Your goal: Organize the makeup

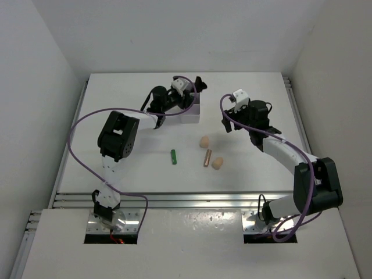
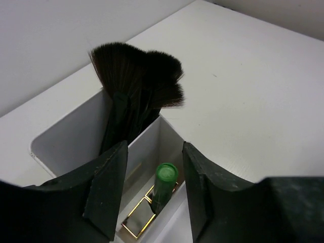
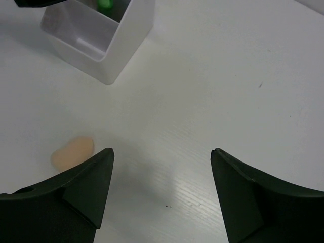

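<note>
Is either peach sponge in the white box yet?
No: one peach sponge and the second sponge lie on the table beside the rose-gold tube.

I see the same build on both sides: the left arm (image 1: pixel 119 136) and the right arm (image 1: pixel 314 183) have matte black joint housings with glossy white link shells between them. A thin purple cable (image 1: pixel 74 131) loops loosely along each arm. A small white block (image 1: pixel 239 96) tops each wrist. The left hand (image 2: pixel 154 147) and right hand (image 3: pixel 162 152) each carry two thick black wedge-shaped fingers (image 3: pixel 83 190) with a dull, slightly grainy face.
</note>
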Controlling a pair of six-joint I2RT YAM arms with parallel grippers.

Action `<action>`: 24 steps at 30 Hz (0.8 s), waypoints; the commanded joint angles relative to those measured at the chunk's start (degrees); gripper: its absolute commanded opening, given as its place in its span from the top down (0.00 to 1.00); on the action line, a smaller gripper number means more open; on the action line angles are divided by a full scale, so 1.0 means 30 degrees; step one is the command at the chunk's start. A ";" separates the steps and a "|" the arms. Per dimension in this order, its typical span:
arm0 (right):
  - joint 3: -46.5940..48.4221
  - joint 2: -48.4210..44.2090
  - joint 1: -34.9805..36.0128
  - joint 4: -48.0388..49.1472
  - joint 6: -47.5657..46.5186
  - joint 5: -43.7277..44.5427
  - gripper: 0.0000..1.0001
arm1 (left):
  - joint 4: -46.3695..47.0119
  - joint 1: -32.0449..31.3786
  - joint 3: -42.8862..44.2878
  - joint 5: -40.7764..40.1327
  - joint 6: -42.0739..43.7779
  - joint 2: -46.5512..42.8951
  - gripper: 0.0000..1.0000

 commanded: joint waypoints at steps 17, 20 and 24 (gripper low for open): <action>0.7161 0.2907 0.4808 -1.4353 0.7808 0.5180 0.28 | -1.2982 0.0786 0.1667 -0.4500 0.0686 -0.6901 0.40; 0.7105 0.3612 0.5306 -1.4181 0.8979 0.5238 0.29 | -1.5445 0.0962 0.0441 -0.5994 0.1067 -0.8600 0.39; 0.7163 0.4489 0.5922 -1.4238 1.0473 0.6317 0.35 | -1.7177 0.1721 -0.2050 -0.7050 0.1067 -1.0914 0.39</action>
